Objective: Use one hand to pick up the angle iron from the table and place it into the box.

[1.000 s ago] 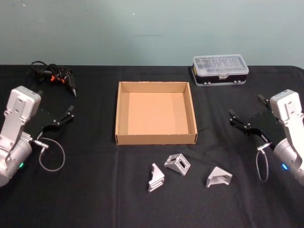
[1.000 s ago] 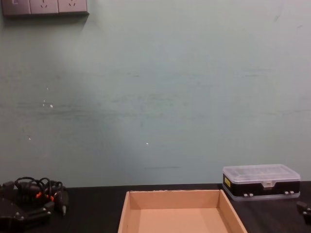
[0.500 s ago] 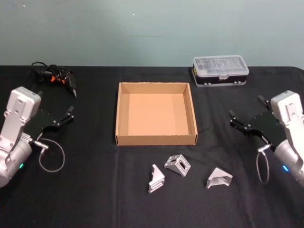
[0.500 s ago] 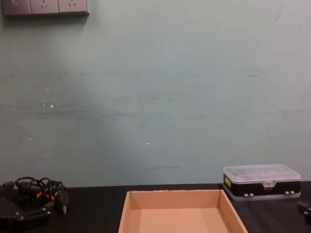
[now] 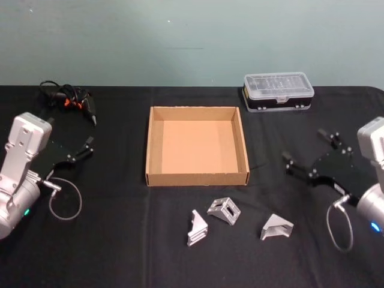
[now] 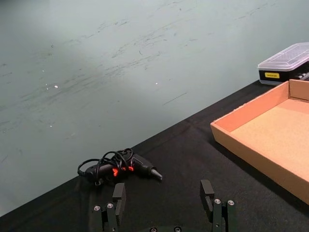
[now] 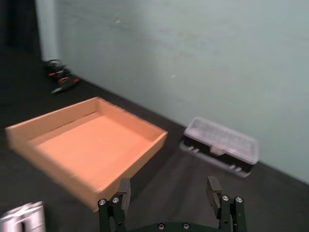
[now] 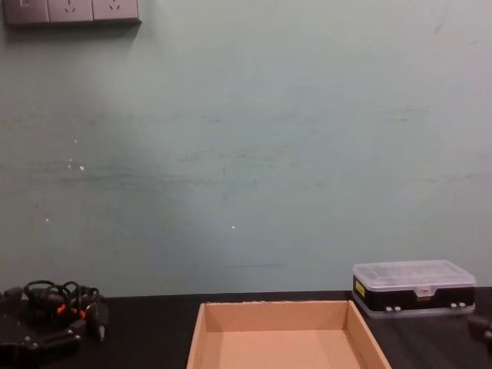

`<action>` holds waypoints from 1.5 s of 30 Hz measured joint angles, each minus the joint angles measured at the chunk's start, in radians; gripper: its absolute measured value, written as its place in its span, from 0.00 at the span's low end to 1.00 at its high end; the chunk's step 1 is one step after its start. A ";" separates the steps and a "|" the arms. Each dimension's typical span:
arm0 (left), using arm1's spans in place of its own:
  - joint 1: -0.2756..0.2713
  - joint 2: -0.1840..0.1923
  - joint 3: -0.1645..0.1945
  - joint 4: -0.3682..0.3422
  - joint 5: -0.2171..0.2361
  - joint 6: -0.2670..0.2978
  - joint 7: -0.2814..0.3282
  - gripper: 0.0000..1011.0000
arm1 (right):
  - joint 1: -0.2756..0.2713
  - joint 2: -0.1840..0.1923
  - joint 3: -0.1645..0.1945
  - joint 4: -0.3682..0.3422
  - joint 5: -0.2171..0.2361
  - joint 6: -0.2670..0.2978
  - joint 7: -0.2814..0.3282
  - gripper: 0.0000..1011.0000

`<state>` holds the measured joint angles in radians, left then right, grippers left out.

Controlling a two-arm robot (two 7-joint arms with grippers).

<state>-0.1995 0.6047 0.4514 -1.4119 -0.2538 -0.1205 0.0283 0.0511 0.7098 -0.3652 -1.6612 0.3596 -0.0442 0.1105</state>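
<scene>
Now right hand [image 5: 305, 145] nearer the rightmost angle iron [image 5: 276, 227].

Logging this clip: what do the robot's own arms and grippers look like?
The left arm and right arm both end in silver-grey boxy segments. The left gripper and right gripper are flat black, each with two dark fingers studded with small silver screws. A thin grey cable loop hangs by each wrist. A small lit dot glows low on each arm.
</scene>
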 joint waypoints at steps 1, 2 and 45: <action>0.000 0.000 0.000 0.000 0.000 0.000 0.000 1.00 | -0.011 0.008 0.004 -0.016 0.008 0.011 0.008 0.99; 0.000 0.000 0.000 0.000 0.000 0.000 0.000 1.00 | -0.022 0.016 0.007 -0.033 0.016 0.023 0.016 0.99; 0.000 0.000 0.000 0.000 0.000 0.000 0.000 1.00 | -0.181 0.024 0.002 -0.195 -0.052 0.322 0.125 0.99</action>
<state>-0.1996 0.6047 0.4514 -1.4120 -0.2538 -0.1205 0.0283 -0.1295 0.7342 -0.3635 -1.8567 0.3072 0.2777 0.2359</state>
